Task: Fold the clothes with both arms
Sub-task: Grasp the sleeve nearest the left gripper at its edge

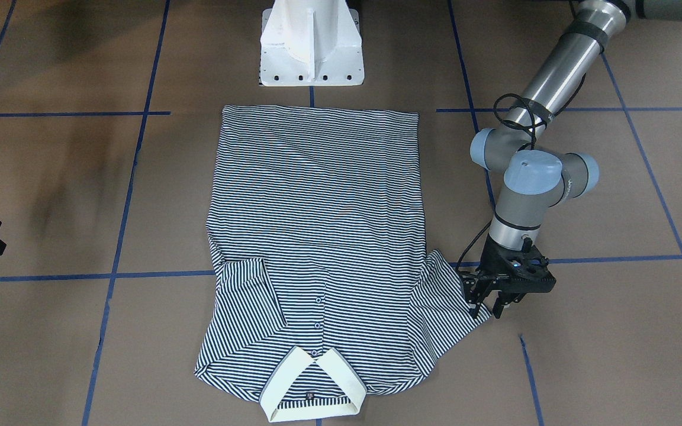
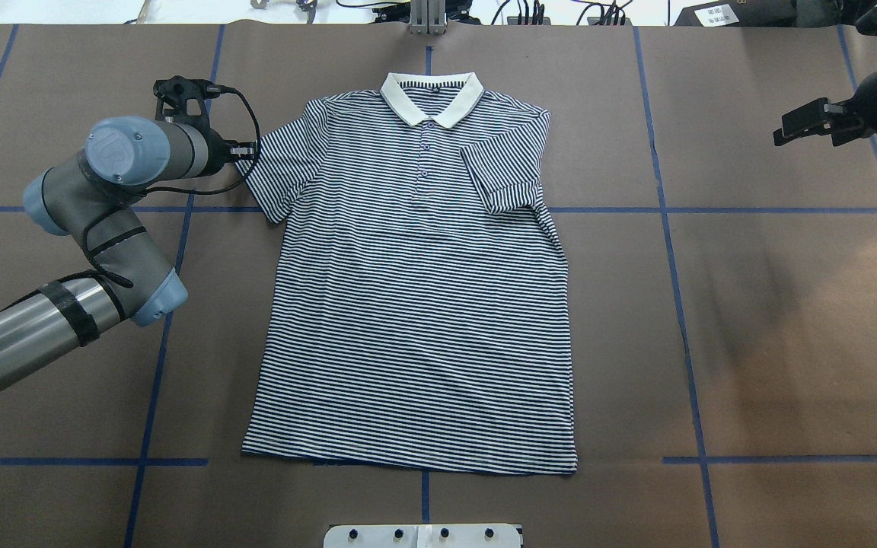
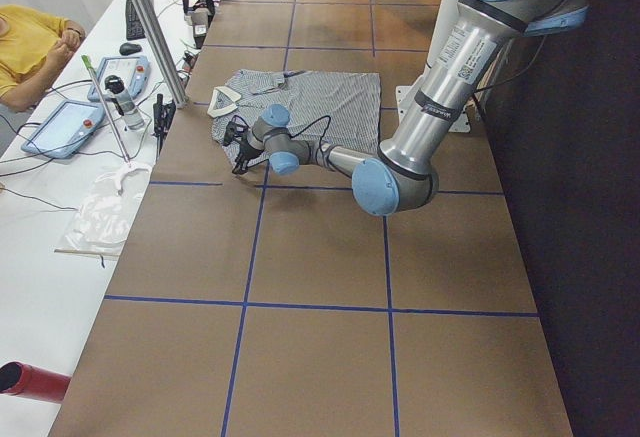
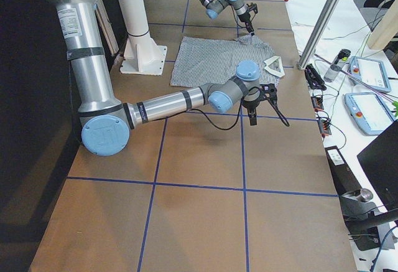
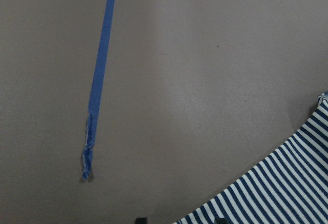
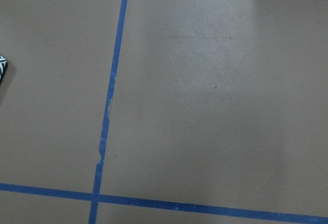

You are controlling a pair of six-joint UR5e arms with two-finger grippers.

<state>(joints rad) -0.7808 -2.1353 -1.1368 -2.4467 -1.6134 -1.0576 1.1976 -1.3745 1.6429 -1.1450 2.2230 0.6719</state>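
Note:
The striped polo shirt (image 2: pixel 416 304) lies flat and face up on the brown table, its cream collar (image 2: pixel 431 99) on the far side from the robot. One sleeve (image 2: pixel 499 175) is folded in over the chest; the other sleeve (image 1: pixel 453 296) lies spread out. My left gripper (image 1: pixel 486 307) points down at that spread sleeve's outer corner, half open and closing, with the striped edge (image 5: pixel 277 188) reaching between its fingertips in the left wrist view. My right gripper (image 2: pixel 789 131) hovers off to the side, away from the shirt. It is wide open.
The white pedestal base (image 1: pixel 311 47) stands just behind the shirt's hem. Blue tape lines (image 2: pixel 667 228) cross the table. Beyond the collar side runs a side table with control tablets (image 3: pixel 60 127), a metal post (image 3: pixel 150 27) and a seated person (image 3: pixel 25 42).

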